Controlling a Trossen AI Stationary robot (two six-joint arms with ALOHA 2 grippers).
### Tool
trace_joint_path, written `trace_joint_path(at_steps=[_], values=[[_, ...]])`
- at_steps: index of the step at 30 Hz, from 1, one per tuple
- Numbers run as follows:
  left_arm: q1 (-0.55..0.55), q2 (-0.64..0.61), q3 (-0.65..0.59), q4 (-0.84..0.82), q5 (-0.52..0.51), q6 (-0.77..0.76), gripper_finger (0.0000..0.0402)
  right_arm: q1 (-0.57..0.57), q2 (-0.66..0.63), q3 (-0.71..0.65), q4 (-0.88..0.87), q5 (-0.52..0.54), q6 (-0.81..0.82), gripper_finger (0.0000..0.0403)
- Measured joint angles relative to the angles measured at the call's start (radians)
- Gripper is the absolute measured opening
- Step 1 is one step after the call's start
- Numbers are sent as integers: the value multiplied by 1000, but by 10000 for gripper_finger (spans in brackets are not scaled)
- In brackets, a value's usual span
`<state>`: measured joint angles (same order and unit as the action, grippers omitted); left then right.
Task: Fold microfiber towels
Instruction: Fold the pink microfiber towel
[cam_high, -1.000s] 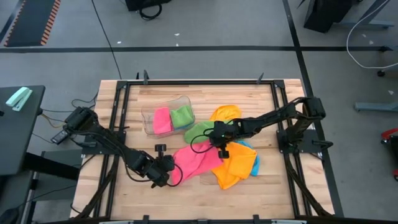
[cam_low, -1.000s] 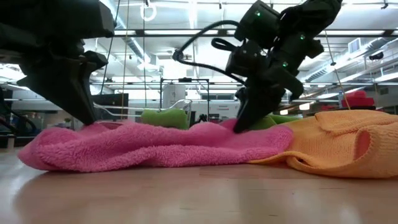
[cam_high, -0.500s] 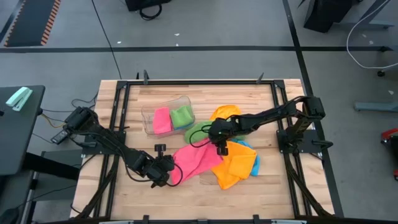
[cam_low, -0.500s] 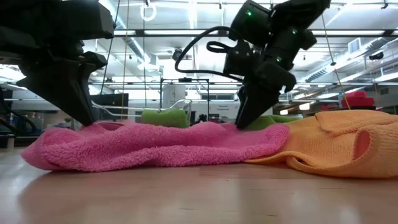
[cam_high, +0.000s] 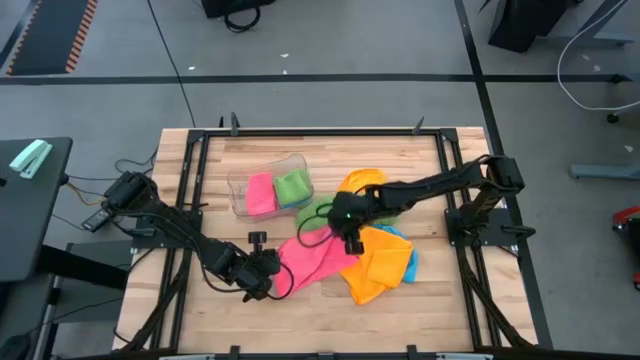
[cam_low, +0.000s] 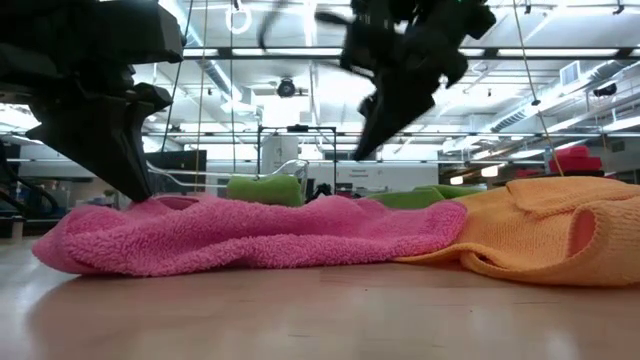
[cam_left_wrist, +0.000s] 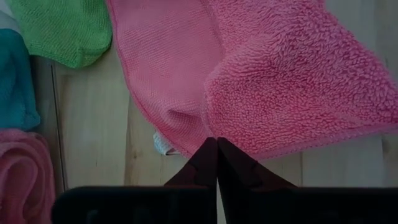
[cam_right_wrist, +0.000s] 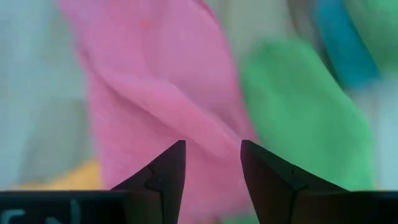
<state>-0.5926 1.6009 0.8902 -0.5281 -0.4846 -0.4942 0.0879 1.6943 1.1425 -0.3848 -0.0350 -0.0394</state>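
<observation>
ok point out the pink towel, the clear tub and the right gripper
pink towel (cam_high: 315, 257), high view, middle of the cloth
clear tub (cam_high: 236, 194), high view, its left rim
right gripper (cam_right_wrist: 210, 163), right wrist view, gap between its open fingers

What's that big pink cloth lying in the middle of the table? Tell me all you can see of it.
The pink towel is a fluffy, looped-pile cloth, smoother on one face, lying rumpled and partly folded over itself on the wooden table. The left end effector is shut on its edge. The right end effector hangs open above it, touching nothing. One end meets the orange towel; a green towel lies beside it.
</observation>
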Motion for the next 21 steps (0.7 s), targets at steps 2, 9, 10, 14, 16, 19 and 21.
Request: trace_joint_path(at_steps=[2,9,10,14,16,19,21], values=[[0,0,0,-12,1,-16,24,31,0,-27,67,0,-16,163],[0,0,1,-27,1,-58,57,81,0,-131,236,8,37,163],[0,0,5,-32,2,-60,62,85,0,-144,246,9,46,163],[0,0,41,-67,14,-48,86,93,0,-169,273,9,71,162],[0,0,61,-115,50,-46,95,100,0,-182,293,9,87,162],[0,0,68,-176,95,-59,100,120,0,-197,344,9,92,162],[0,4,68,-210,97,-69,99,141,0,-201,353,9,84,162]])
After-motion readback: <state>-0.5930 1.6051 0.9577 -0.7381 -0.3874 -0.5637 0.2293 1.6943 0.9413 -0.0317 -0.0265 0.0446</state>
